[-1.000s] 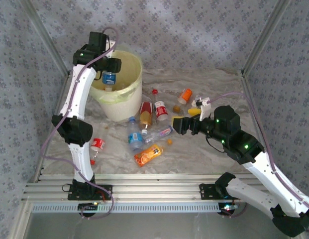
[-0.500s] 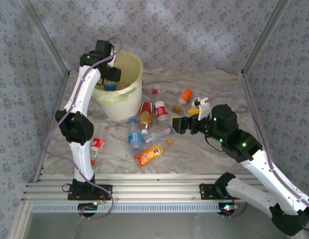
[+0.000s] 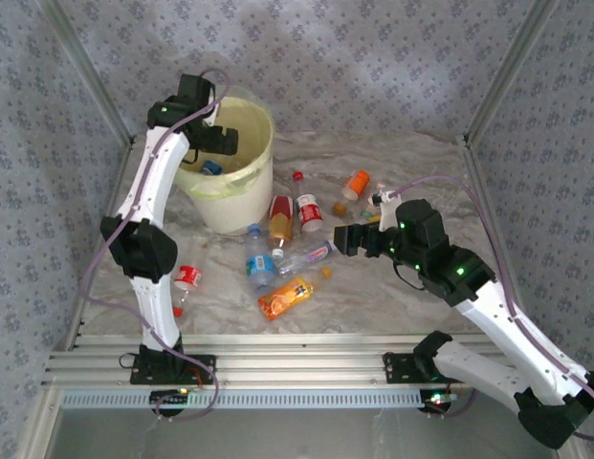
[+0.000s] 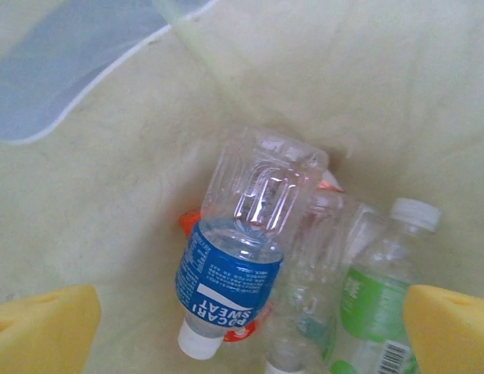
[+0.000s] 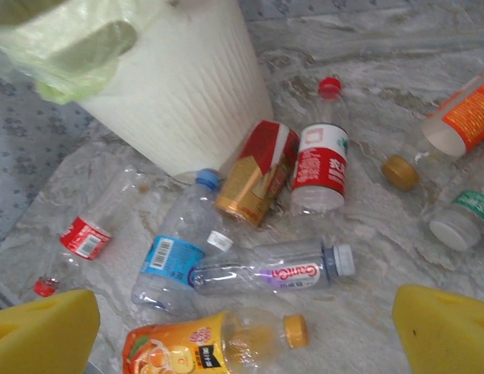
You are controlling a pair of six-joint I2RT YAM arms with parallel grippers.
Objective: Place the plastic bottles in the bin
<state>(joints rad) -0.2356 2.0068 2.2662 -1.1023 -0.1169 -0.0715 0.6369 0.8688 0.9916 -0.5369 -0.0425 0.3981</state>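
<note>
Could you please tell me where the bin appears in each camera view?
Top external: the bin stands upper left, behind the loose bottles.
Left wrist: its pale inside surrounds the binned bottles.
Right wrist: its ribbed wall is upper left.
Shared landmark (top, right wrist): the red-and-gold bottle beside its base.

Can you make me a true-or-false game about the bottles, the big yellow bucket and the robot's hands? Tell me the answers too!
1. The blue-label bottle lies inside the bin. True.
2. The left gripper is squeezing a bottle. False: its fingers are spread wide and grip nothing as it hovers over the bin.
3. The orange juice bottle is in the bin. False: it lies on the table, close to the right gripper.
4. A red-capped bottle lies on the table. True.
5. The right gripper is open. True.
</note>
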